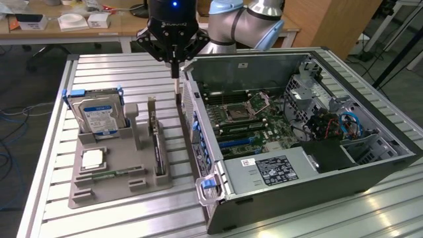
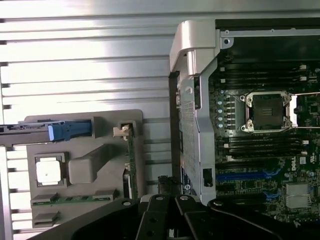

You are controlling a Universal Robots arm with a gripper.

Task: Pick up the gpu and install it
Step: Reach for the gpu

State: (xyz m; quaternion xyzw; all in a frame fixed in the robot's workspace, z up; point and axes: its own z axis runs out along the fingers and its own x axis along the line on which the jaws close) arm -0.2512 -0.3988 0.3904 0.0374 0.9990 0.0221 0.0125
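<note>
GPU [image 1: 158, 153] stands on edge in a slot of the grey holder tray [image 1: 112, 191], its silver bracket rising at one end. It sits just beside the hard drive [image 1: 99, 116], with nothing gripping it. The gripper [image 1: 175, 74] hangs over the strip of slatted table [image 1: 119, 69] between the tray and the open computer case [image 1: 297, 198] — fingers pressed together, holding nothing.

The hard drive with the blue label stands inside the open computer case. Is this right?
No. In the exterior view the hard drive stands in the gray tray, outside the open computer case, to the exterior view's left of it.
</note>
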